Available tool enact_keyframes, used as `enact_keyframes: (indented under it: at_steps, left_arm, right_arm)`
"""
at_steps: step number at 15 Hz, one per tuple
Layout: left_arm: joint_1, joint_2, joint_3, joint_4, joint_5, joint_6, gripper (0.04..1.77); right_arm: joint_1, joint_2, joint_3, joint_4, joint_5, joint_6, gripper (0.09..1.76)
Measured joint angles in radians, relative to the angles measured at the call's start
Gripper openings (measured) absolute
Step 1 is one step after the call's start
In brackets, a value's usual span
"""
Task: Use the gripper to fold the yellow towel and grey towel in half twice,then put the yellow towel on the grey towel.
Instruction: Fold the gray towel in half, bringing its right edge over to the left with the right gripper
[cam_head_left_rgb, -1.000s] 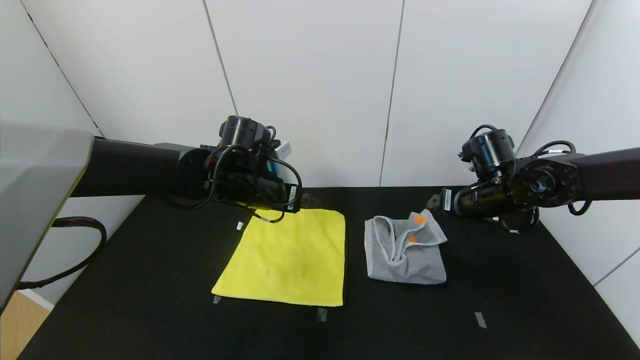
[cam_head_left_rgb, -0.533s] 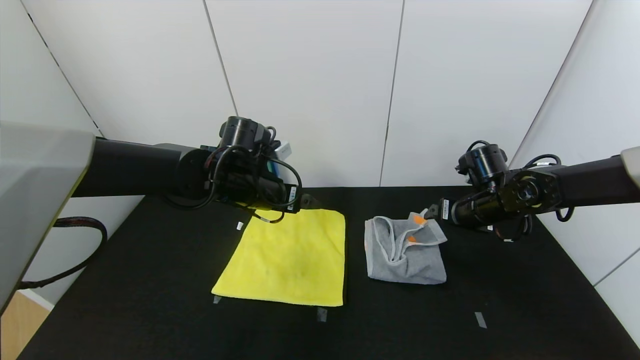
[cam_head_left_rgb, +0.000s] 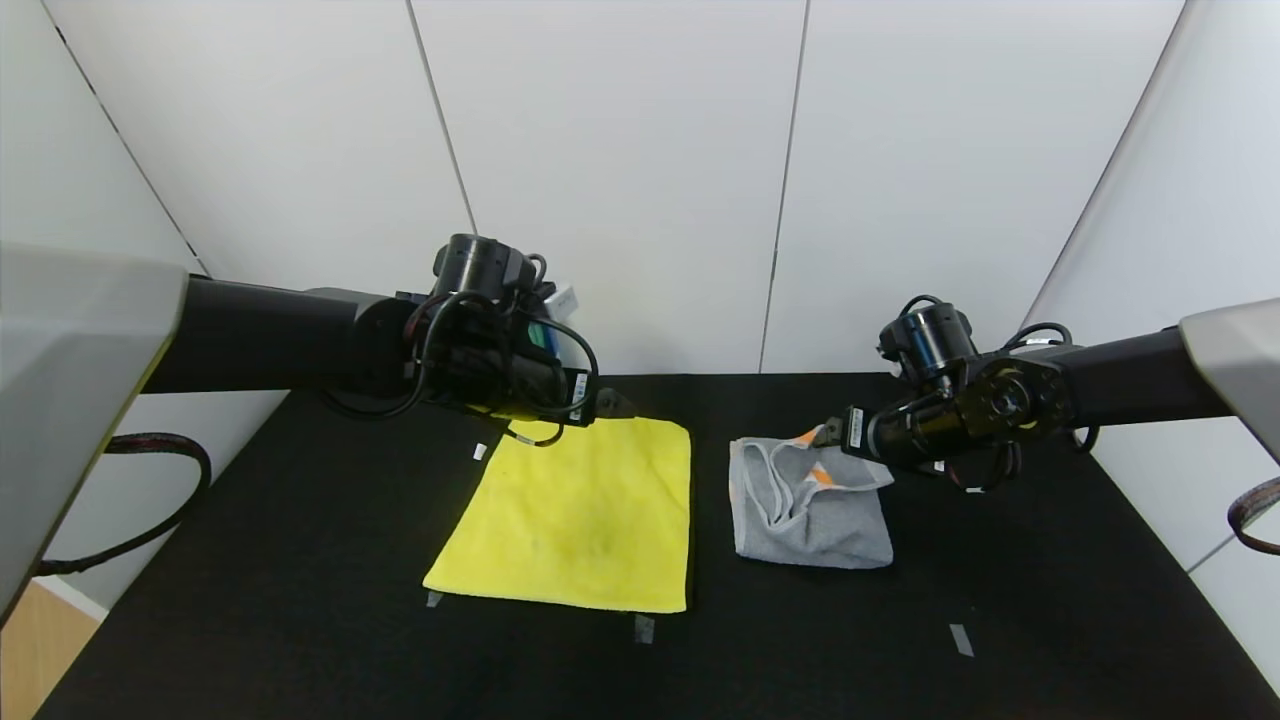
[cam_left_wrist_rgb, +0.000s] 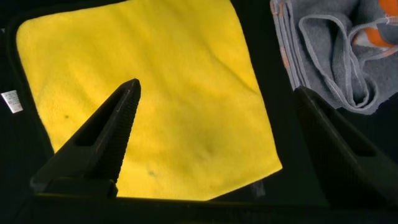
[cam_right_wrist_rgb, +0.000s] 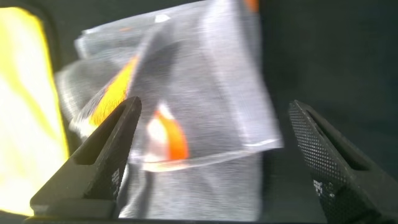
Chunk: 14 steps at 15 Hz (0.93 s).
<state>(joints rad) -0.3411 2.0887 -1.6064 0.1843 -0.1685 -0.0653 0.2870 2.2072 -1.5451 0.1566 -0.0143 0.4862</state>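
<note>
Grey towel (cam_head_left_rgb: 810, 505) lies crumpled under the open right gripper (cam_head_left_rgb: 826, 436); open left gripper (cam_head_left_rgb: 612, 404) hovers over yellow towel (cam_head_left_rgb: 580, 520).

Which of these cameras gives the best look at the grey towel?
The head view: it shows the whole grey towel loosely bunched on the black table, right of the yellow towel. The right wrist view shows it close but smeared; the left wrist view catches only one corner.
</note>
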Motion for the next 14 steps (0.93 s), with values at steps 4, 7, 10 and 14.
enact_keyframes:
  at_steps: [4,7,10,14]
  left_arm:
    - [0.001,0.000,0.003,0.000,0.000,0.000,1.72]
    - [0.001,0.000,0.003,0.000,0.000,0.001,1.72]
    - [0.006,0.000,0.004,0.000,0.001,0.000,1.72]
    - [0.008,-0.002,0.015,-0.010,0.002,0.001,1.72]
  right_arm:
    - [0.029,0.009,-0.033,0.002,0.010,0.012,1.70]
    - [0.046,0.016,-0.064,0.008,0.010,0.014,1.70]
    - [0.066,0.033,-0.116,0.011,0.010,0.014,1.70]
    - [0.084,0.062,-0.169,0.012,0.010,0.014,1.70]
